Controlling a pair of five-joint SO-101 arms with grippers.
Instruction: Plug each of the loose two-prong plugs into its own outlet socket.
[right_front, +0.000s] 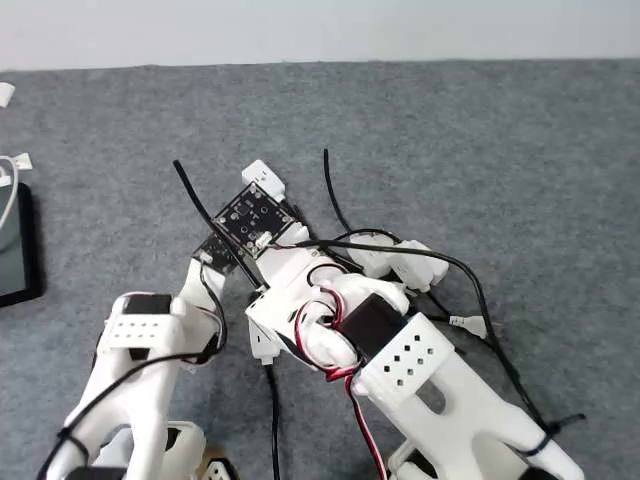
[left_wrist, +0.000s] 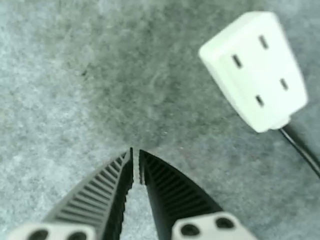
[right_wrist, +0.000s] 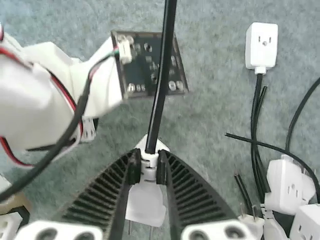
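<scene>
My right gripper (right_wrist: 147, 161) is shut on a white two-prong plug (right_wrist: 145, 202). Its prongs point back toward the wrist, and its black cord (right_wrist: 161, 75) runs away past the left arm's camera board (right_wrist: 150, 65). In the high view this plug (right_front: 263, 293) sits at mid-table. My left gripper (left_wrist: 135, 152) rests shut on bare carpet with nothing between its fingers, and a white outlet socket (left_wrist: 255, 70) lies just beyond it. Another socket (right_front: 263, 178) (right_wrist: 261, 45) lies past the board (right_front: 255, 215).
Two more white sockets (right_front: 395, 260) (right_wrist: 292, 187) lie in a tangle of black cords beside my right arm. A loose plug (right_front: 470, 325) (right_wrist: 246, 214) rests near them. A dark flat device (right_front: 15, 245) sits at the table's left edge.
</scene>
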